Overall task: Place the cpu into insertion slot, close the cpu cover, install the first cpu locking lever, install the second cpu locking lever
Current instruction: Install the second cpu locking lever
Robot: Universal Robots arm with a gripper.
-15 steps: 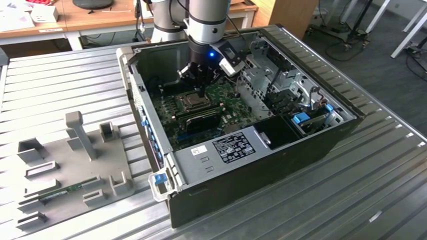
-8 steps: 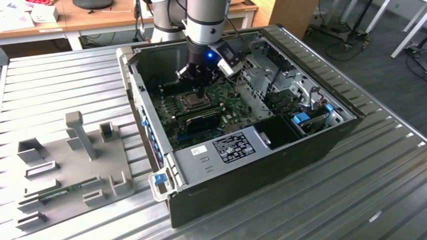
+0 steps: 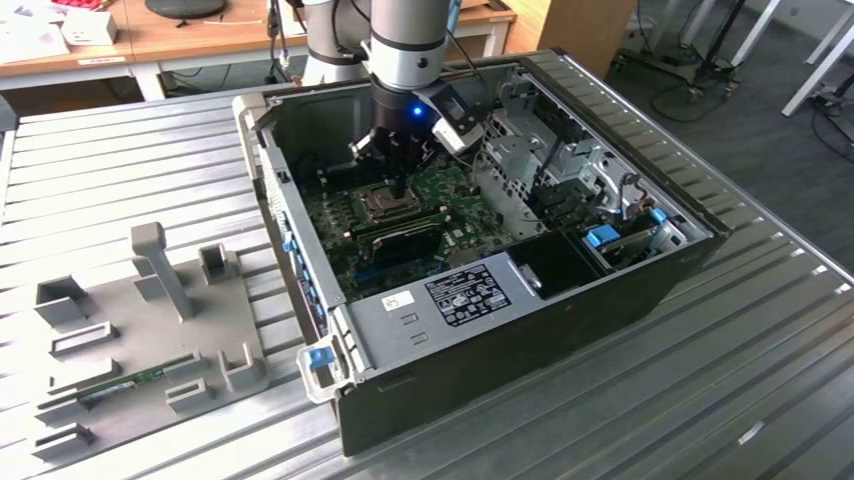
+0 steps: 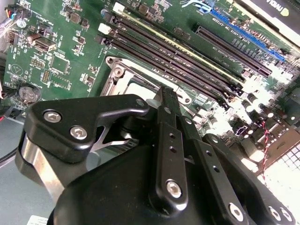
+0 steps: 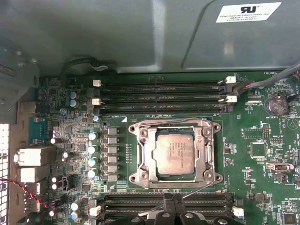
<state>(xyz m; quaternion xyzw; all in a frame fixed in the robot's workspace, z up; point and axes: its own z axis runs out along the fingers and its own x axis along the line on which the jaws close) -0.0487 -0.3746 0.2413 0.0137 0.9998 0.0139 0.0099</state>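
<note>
The cpu (image 5: 175,153) sits flat in the insertion slot (image 5: 147,176) on the green motherboard (image 5: 262,187), its dull silver-grey top facing up and showing through the window of the cpu cover (image 5: 206,154), which lies down over it as a thin silvery frame. In the exterior view the arm stands inside the open computer case (image 3: 561,300) with the gripper (image 3: 391,186) directly above the socket area. In the first wrist view the gripper (image 5: 171,216) appears at the socket's edge nearest the memory slots (image 5: 159,91) on that side, and a thin wire lever (image 5: 199,188) runs slantwise from the socket corner toward the fingertips (image 5: 164,206). The fingers look drawn close together with little gap, but whether they pinch the lever cannot be told. In the second wrist view the gripper's black body (image 4: 164,154) hides most of the socket (image 4: 123,79). Judgement on handling: the cpu is light, rigid and fragile, and the contacts beneath it would not tolerate sideways sliding or tilt; it is best taken by its opposite edges, never pressed on the lid. The cover is thin sheet metal, stiff in plane but easily bent, and should be pushed near its free edge. The lever is springy steel wire, smooth and prone to slipping; its bent end offers the surest hold.
</note>
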